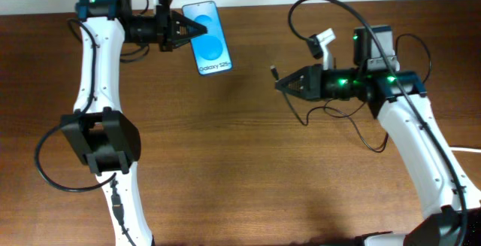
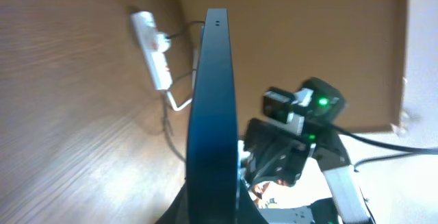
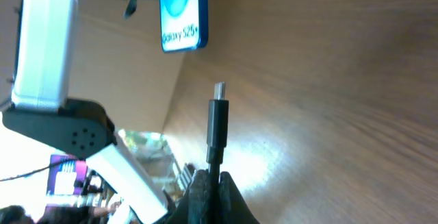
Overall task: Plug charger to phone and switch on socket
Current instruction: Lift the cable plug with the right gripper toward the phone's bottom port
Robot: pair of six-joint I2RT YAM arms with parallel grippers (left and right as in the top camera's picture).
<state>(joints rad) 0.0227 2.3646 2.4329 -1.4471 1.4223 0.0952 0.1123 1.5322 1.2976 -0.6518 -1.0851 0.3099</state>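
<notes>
Overhead, the left end effector (image 1: 197, 29) is closed on the phone (image 1: 214, 50), its fingers pinching the long edge farthest from the right arm. The screen faces up, blue and white, with the "Galaxy" line at the phone's lower end. In the left wrist view the phone (image 2: 213, 114) stands edge-on, clamped in the end effector (image 2: 212, 214) at the bottom of the frame. It is held clear of the surface (image 1: 248, 163).

The right end effector (image 1: 278, 84) is squeezed together on the charger (image 1: 273, 71). In the right wrist view the black plug body (image 3: 217, 125) sticks straight up out of the closed fingers (image 3: 229, 196), its metal tip pointing toward the phone (image 3: 182, 11) but well apart from it. The thin cable trails back under the right arm, away from the phone.

The socket (image 2: 153, 49) lies flat on the surface beyond the phone, white with red marks, its cord running off toward the phone's edge.
</notes>
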